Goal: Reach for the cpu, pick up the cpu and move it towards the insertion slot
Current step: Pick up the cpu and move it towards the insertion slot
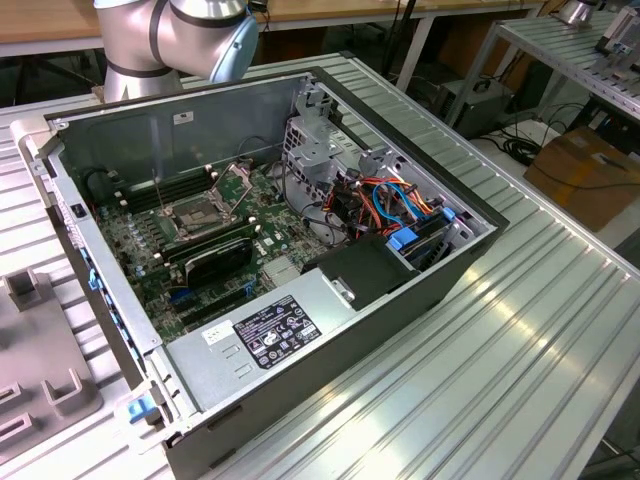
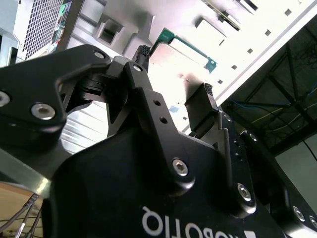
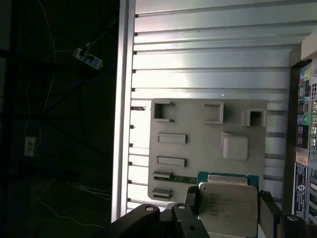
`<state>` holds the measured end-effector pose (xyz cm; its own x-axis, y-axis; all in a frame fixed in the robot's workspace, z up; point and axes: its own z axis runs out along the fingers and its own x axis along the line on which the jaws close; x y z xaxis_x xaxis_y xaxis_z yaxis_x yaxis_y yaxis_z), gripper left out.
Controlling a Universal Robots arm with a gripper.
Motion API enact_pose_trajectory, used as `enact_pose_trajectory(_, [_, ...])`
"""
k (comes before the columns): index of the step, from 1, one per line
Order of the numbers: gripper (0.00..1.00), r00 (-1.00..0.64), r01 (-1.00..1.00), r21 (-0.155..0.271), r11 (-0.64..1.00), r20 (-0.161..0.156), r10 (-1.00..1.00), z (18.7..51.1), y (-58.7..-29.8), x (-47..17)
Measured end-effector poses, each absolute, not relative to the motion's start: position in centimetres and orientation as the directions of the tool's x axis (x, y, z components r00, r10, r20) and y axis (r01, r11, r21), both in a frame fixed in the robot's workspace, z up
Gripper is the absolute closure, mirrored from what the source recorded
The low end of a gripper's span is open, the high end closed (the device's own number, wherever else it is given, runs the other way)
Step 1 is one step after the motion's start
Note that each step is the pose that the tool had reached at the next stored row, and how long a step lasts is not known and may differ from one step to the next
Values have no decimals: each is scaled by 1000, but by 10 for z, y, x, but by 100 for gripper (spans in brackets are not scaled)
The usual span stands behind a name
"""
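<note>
**Gripper.** In both wrist views the black gripper [image 3: 229,198] [image 2: 176,70] has its two fingers [image 3: 192,199] on opposite edges of the chip [image 3: 228,212] [image 2: 181,54]. The jaws pinch the chip between them.

**Chip.** The chip is a thin square with a pale metal face and a green border. In the first wrist view it hangs between the fingertips, face up toward the camera, above the near edge of a grey tray [image 3: 198,119]. It looks clear of the tray surface. The tray carries several square and rectangular recesses and one raised square pad [image 3: 235,147].

**Tray and table.** The tray lies flat on a ribbed aluminium table [image 3: 208,54] [image 1: 500,330]. In the exterior view the tray [image 1: 30,385] sits at the exterior view's left of the open computer case [image 1: 400,290], just beside its corner.

**Socket.** The socket [image 1: 195,213] is on the green board inside the case. It is a dark square ringed by bright metal. Its hinged metal frame [image 1: 237,180] is swung up and open. Long dark memory slots run beside it, and a black card lies in front of it.

**Arm.** The grey and silver arm [image 1: 175,30] shows behind the far wall of the case.
</note>
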<state>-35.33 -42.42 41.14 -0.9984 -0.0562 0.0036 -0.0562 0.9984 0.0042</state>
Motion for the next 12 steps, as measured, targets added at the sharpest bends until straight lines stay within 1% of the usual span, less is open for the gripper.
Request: enact_pose_trajectory(12, [45, -998, -56, 4, 998, 4, -56, 411, -424, -333])
